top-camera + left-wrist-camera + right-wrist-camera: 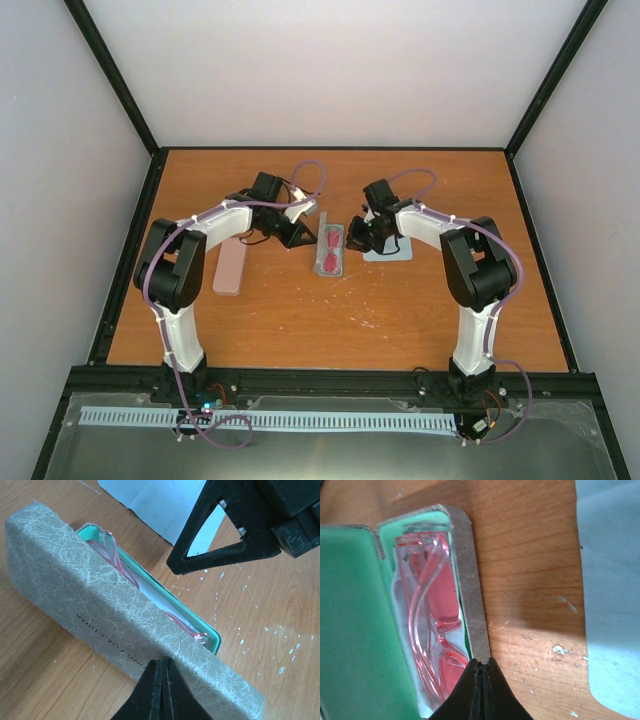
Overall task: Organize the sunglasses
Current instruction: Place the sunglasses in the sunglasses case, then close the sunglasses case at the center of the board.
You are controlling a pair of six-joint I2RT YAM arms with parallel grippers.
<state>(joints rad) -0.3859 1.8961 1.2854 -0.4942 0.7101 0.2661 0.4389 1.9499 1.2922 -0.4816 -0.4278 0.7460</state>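
I work on an orange-brown wooden table, its surface scuffed with small white flecks. Pale plain walls rise on three sides, and a black frame rail runs along the table's edges.

Everything sits in the far-middle band of the top view. The widest bare wood is the stretch in the lower half of that view, between my two arms, and there is a narrower bare strip along the far edge.

I count one pair of sunglasses, two cases, two light-blue cloths and two arms.

The sunglasses have clear pink frames and pink lenses. They lie folded inside the open grey case, against its green lining, at the centre of the top view. The pink case lies closed, well apart at the left, beside my left arm. One cloth lies flat just right of the grey case.

My left gripper has its fingers pressed together, tips against the outside of the raised grey lid. My right gripper is likewise closed tight, tips at the long right side of the case's grey rim. I cannot tell whether either one pinches any of the case.
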